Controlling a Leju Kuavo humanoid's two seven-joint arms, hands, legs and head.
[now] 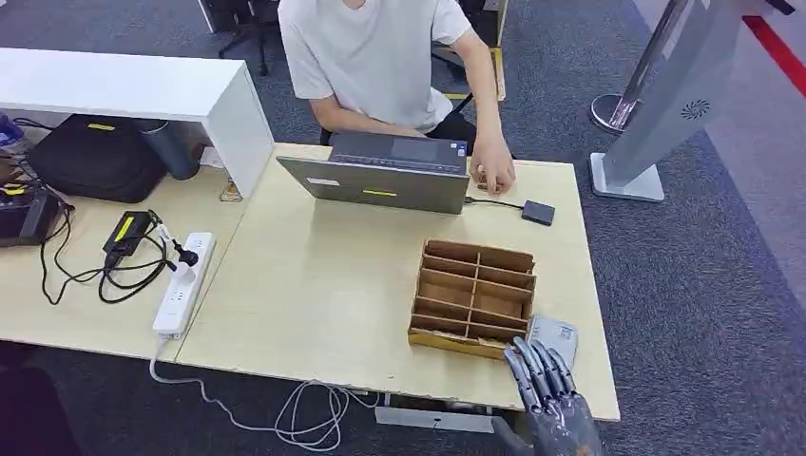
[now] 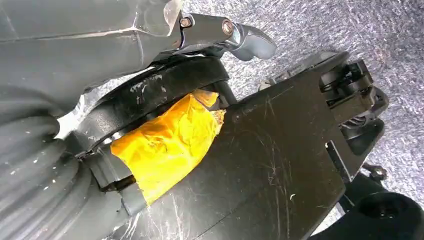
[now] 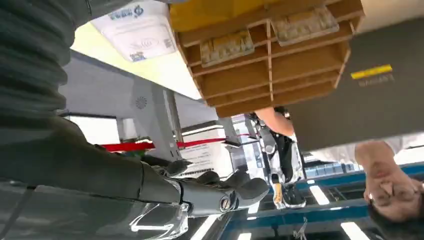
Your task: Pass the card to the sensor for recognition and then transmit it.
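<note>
The right hand point(image 1: 544, 385) hovers at the desk's point(image 1: 314, 285) near edge, fingers extended and apart, holding nothing. Just beyond its fingertips lies the sensor point(image 1: 554, 336), touching the cardboard organizer point(image 1: 472, 296); cards point(image 3: 227, 46) lie in its compartments. Farther off, a person point(image 1: 380, 57) sits behind a laptop point(image 1: 385, 174). The left hand's point(image 2: 220, 30) state cannot be told.

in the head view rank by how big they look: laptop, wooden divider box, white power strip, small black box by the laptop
Largest to smallest:
1. laptop
2. wooden divider box, close to the laptop and nearer the camera, so that order is unsure
3. white power strip
4. small black box
</note>
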